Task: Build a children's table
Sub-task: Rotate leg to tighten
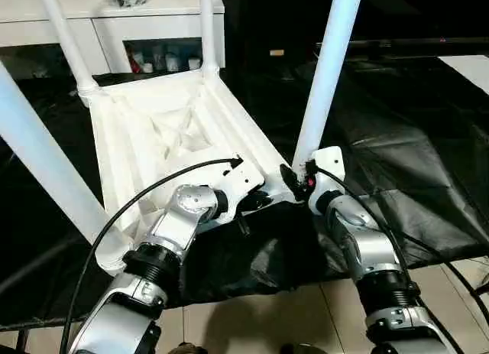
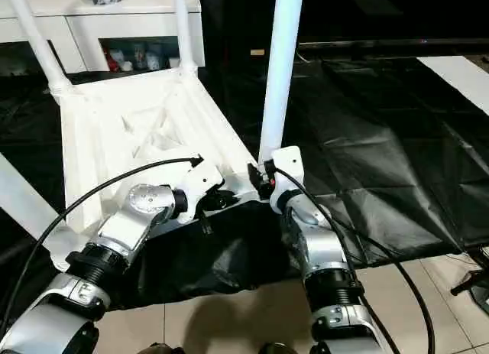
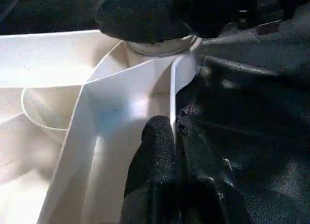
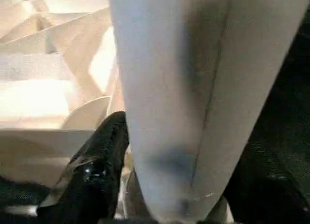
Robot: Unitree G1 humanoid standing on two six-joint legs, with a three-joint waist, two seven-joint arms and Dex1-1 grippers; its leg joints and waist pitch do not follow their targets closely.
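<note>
On the black-covered surface (image 1: pixel 428 178), near its front edge, the tabletop (image 1: pixel 164 132) is seen upside down in the left eye view, ribs upward, with four legs standing in its corner sockets. The step in hand is judged to be the seating of the front right leg (image 1: pixel 327 71); the right end effector (image 1: pixel 299 180) is set at its base, while the left end effector (image 1: pixel 243 216) is placed on the tabletop's front rim.

From the left wrist view, the left end effector (image 3: pixel 173 161) is shown nearly closed, its fingers pinching the thin rim wall, a detail hidden from the head.

From the right wrist view, the leg (image 4: pixel 193 88) is shown between the right end effector's parted fingers (image 4: pixel 97 175); a firm clamp cannot be told. A downward push into the socket is probably called for next.
</note>
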